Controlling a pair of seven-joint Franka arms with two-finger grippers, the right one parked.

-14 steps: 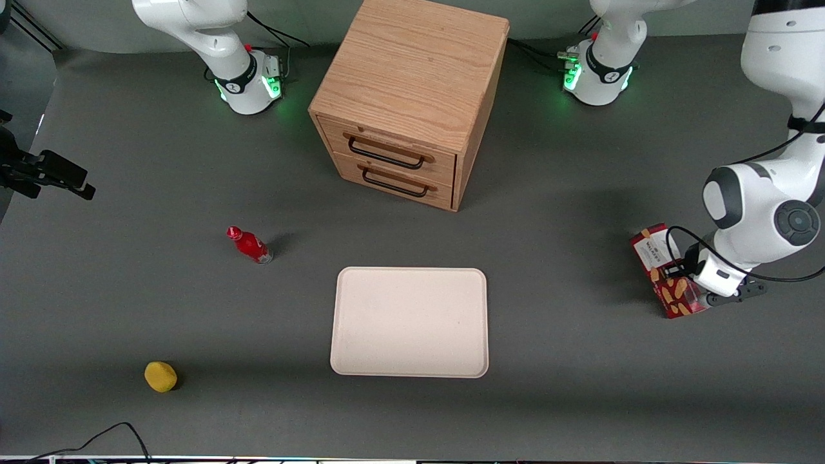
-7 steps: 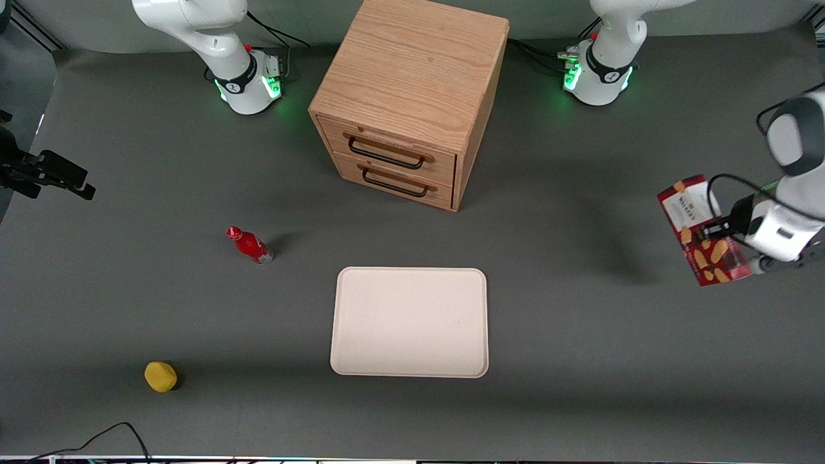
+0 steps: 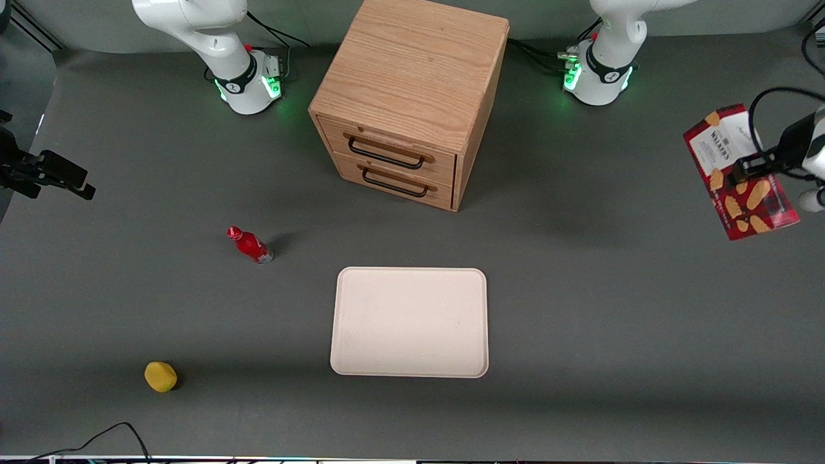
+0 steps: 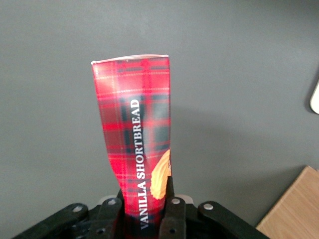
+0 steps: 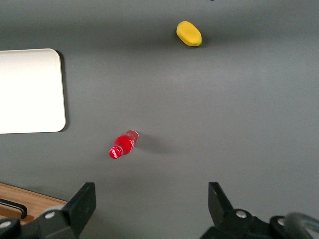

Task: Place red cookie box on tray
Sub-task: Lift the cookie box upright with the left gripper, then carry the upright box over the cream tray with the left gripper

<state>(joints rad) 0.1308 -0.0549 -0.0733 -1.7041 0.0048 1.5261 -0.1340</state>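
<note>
We have the red cookie box (image 3: pixel 741 173) clamped across its thin sides in the gripper (image 3: pixel 741 173), up off the table at the working arm's end and well apart from the tray (image 3: pixel 410 322); most of the carton juts out past the fingers (image 4: pixel 172 214), tilted. The risk, as we judge it, is that this overhang lets the box pivot or slip on the swing toward the tray; it could then land askew on the rim, or short of it on the table (image 3: pixel 580 290).
</note>
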